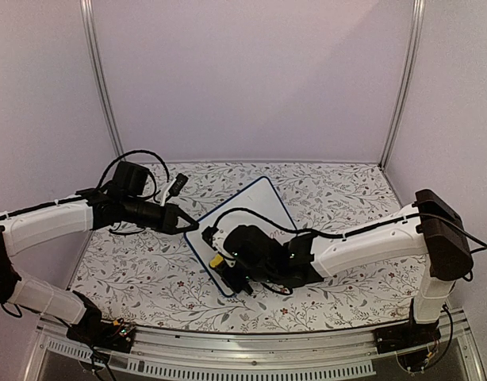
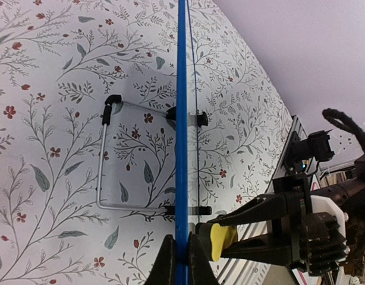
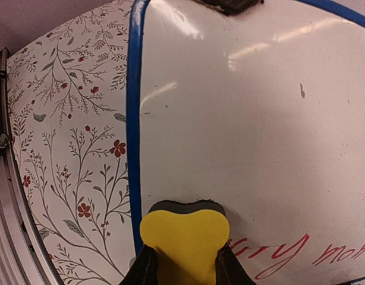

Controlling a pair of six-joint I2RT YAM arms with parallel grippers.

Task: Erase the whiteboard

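Observation:
The whiteboard, white with a blue frame, stands tilted on the table's middle. My left gripper is shut on its blue left edge, seen edge-on in the left wrist view. My right gripper is shut on a yellow eraser with a dark felt face, pressed against the board's face near its left frame. Red handwriting shows to the right of the eraser. The eraser also shows in the left wrist view and in the top view.
The floral tablecloth covers the table. The board's wire stand rests on the cloth behind it. A metal rail runs along the near edge. Black cables loop over the left arm. Pale walls enclose the sides.

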